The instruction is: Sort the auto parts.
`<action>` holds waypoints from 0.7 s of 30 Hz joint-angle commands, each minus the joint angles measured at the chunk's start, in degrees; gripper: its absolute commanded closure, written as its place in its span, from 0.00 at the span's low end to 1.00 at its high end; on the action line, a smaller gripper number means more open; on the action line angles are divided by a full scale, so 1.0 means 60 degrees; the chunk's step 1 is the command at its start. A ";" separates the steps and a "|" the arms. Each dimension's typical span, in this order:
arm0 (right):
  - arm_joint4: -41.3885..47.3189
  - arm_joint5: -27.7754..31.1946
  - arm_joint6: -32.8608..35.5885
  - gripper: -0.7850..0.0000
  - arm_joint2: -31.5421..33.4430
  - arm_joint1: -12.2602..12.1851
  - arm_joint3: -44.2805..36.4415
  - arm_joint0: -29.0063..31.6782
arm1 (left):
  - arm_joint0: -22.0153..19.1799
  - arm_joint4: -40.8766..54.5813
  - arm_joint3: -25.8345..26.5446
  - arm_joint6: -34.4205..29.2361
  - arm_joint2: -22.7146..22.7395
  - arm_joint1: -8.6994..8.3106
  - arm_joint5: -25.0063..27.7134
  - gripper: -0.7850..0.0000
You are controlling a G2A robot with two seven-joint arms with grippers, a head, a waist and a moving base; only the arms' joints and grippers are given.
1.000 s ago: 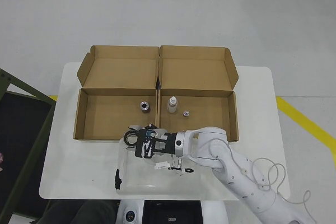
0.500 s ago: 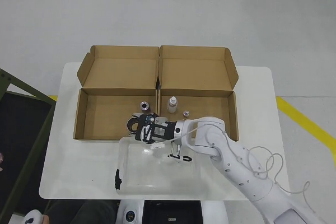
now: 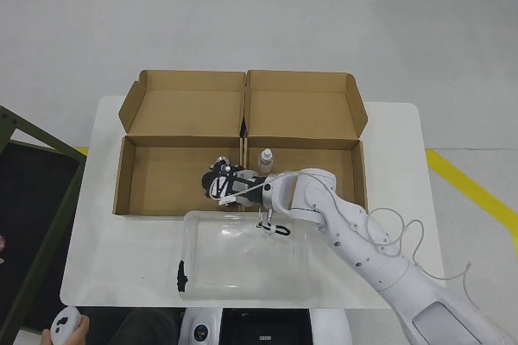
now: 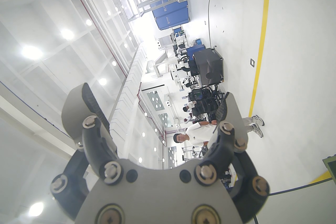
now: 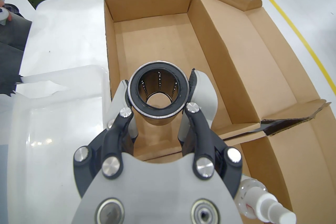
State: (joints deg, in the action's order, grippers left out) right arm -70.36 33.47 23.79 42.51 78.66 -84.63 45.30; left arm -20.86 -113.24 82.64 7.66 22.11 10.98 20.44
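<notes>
Looking down from the top camera, I see my right gripper (image 3: 217, 183) clamped on a linear bearing (image 3: 211, 183) above the left cardboard box (image 3: 160, 177), near that box's four o'clock corner. A second bearing (image 3: 222, 161) rests on the box floor just toward twelve o'clock from the gripper. The right cardboard box (image 3: 341, 164) sits against the left one's three o'clock side and holds a white bottle (image 3: 265, 159) upright. A clear plastic bin (image 3: 233, 267) lies at six o'clock of both boxes on the white table (image 3: 112, 250).

On the right wrist camera, the fingers (image 5: 202, 88) press opposite sides of the held bearing. Its bore faces the lens, with rows of balls showing inside and bare cardboard below it.

On the left wrist camera, my left gripper (image 4: 155, 101) is spread wide with nothing between its fingers, pointing out into the hall.
</notes>
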 commanded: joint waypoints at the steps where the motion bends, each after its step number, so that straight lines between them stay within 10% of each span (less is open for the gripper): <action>1: 0.0016 -0.0027 -0.0004 1.00 -0.0058 0.0051 0.0280 -0.0132 | 0.0000 0.0000 0.0000 0.0000 0.0000 0.0000 0.0000 0.00; 21: -0.0251 -0.0122 0.0476 0.98 -0.0725 0.0483 0.1541 -0.0806 | 0.0000 0.0000 0.0000 0.0000 0.0000 0.0000 0.0000 0.00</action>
State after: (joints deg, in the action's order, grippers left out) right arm -71.65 32.78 26.53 38.38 81.43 -75.56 40.62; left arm -20.86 -113.24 82.64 7.66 22.11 10.98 20.44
